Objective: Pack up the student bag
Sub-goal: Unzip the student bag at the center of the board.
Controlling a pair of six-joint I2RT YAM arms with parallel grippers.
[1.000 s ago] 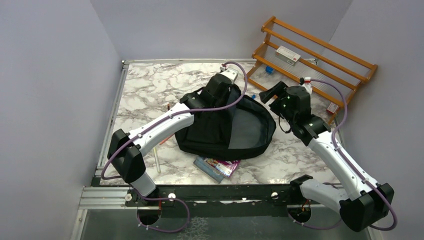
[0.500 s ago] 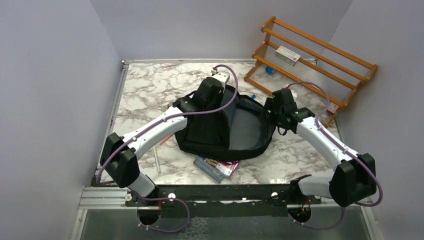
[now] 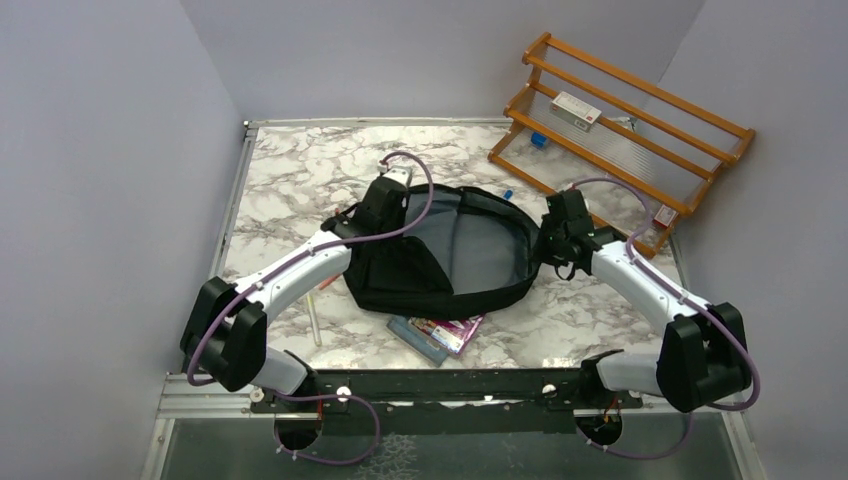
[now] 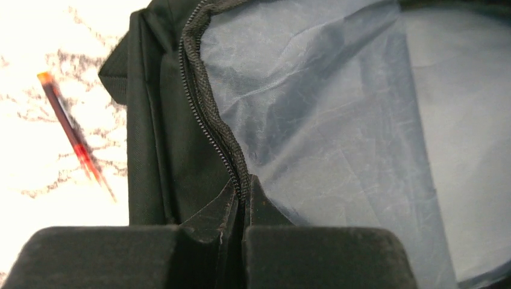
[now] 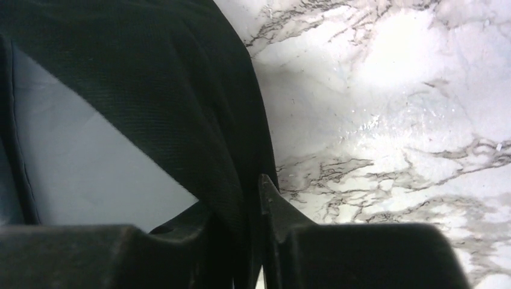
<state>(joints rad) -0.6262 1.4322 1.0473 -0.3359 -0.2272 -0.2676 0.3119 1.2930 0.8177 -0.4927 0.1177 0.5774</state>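
Observation:
The student bag (image 3: 395, 278) lies in the middle of the marble table, black, its mouth spread wide and its grey lining (image 3: 478, 240) showing. My left gripper (image 3: 384, 204) is shut on the bag's zipper edge at the far left of the mouth. In the left wrist view the fingers (image 4: 243, 189) pinch the zipper tape (image 4: 208, 114). My right gripper (image 3: 552, 242) is closing on the bag's right rim. The right wrist view shows its jaws (image 5: 238, 203) closing on a fold of black fabric (image 5: 181, 90).
A colourful book (image 3: 438, 332) lies just in front of the bag and a white pen (image 3: 313, 322) to its left. A red pen (image 4: 72, 135) rests on the marble beside the bag. A wooden rack (image 3: 620, 130) at the back right holds a white box (image 3: 575, 108).
The right gripper came down from above the table and is closing on the bag's right rim. The left arm pulled its edge left and nearer, spreading the mouth wider.

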